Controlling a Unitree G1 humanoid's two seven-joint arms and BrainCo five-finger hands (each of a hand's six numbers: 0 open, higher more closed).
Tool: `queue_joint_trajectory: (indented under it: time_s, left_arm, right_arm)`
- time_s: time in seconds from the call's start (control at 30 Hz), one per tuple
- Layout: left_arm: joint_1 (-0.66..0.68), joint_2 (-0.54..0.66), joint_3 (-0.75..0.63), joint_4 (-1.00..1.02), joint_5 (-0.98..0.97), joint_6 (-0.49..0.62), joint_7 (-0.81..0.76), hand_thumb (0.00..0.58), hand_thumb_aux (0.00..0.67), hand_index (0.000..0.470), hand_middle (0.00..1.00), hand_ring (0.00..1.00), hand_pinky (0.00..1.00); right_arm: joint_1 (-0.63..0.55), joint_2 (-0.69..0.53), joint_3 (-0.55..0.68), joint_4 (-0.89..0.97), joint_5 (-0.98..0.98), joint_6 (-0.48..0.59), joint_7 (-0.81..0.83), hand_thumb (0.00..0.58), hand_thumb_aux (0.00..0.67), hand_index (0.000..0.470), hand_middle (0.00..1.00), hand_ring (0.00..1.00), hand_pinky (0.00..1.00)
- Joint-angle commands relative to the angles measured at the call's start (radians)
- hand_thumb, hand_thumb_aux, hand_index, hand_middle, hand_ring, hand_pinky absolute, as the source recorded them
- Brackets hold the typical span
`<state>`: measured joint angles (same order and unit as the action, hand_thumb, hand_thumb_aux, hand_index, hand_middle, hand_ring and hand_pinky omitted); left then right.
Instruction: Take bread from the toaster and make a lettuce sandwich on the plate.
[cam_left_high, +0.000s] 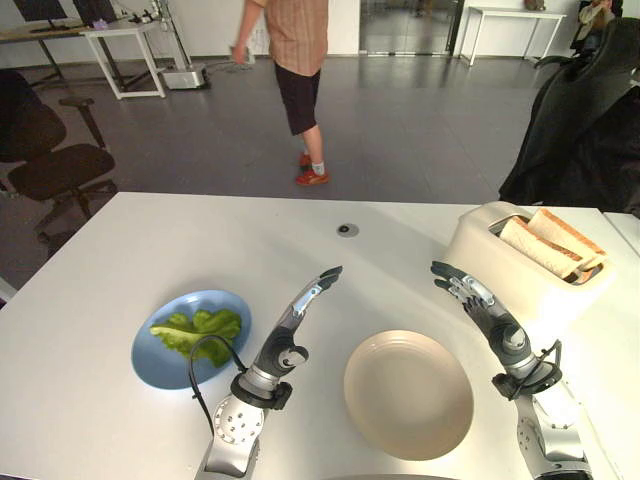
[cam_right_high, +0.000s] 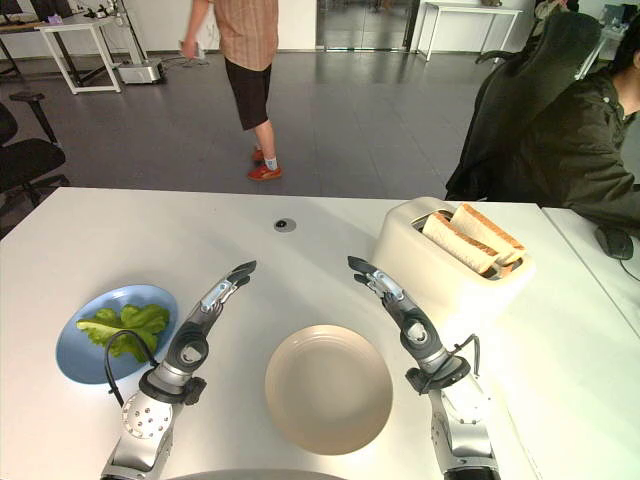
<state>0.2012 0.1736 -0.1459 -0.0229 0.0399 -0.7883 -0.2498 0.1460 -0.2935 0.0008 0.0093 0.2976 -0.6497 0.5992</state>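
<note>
White table (cam_left_high: 130, 300) stretches before me, with grey floor (cam_left_high: 400, 120) beyond its far edge.

From the left eye view, the toaster (cam_left_high: 500, 275) stands far right, close to the table's right edge. Two slices of bread (cam_left_high: 545, 245) stick up tilted out of its slots, so their tops are free to take. My right hand (cam_left_high: 485, 315) hovers just left of the toaster, fingers stretched straight and holding nothing. Its fingertips are near the toaster's side but apart from it. The beige plate (cam_left_high: 408, 393) lies bare near me, between my two hands. I judge it is set there as the spot for building the sandwich.

From the right eye view, my left hand (cam_right_high: 200, 325) is likewise stretched out and empty, pointing far and rightward, between the beige plate and the blue plate (cam_right_high: 72, 365). Lettuce (cam_right_high: 128, 325) lies on that blue plate at near left, well apart from the bread. Bare tabletop in the middle and far left gives both arms room. The tight place is the right, where toaster and table edge come close, so I would lift the bread upward, then leftward.
</note>
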Motion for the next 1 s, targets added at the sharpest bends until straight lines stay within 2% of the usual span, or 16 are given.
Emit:
queue_joint_trajectory:
  time_s: [0.03, 0.83, 0.9, 1.0]
  left_arm:
    - [-0.002, 0.006, -0.005, 0.011, 0.020, 0.000, 0.002, 0.000, 0.000, 0.000, 0.00, 0.00, 0.00]
    - [0.006, 0.005, -0.032, 0.017, 0.012, 0.017, -0.013, 0.000, 0.000, 0.000, 0.00, 0.00, 0.00]
    - [0.011, 0.001, -0.050, 0.012, -0.014, 0.038, -0.024, 0.000, 0.000, 0.000, 0.00, 0.00, 0.00]
    - [0.015, -0.005, -0.071, 0.008, -0.022, 0.057, -0.034, 0.000, 0.000, 0.000, 0.00, 0.00, 0.00]
  right_arm:
    - [-0.006, -0.001, 0.001, 0.006, 0.001, 0.010, 0.006, 0.000, 0.000, 0.000, 0.00, 0.00, 0.00]
    - [0.006, 0.005, -0.005, -0.014, -0.015, -0.011, -0.002, 0.000, 0.000, 0.000, 0.00, 0.00, 0.00]
    - [0.011, -0.013, -0.035, -0.111, -0.003, -0.030, -0.017, 0.000, 0.000, 0.000, 0.00, 0.00, 0.00]
    - [-0.097, -0.144, -0.222, -0.288, 0.125, 0.093, -0.098, 0.000, 0.000, 0.000, 0.00, 0.00, 0.00]
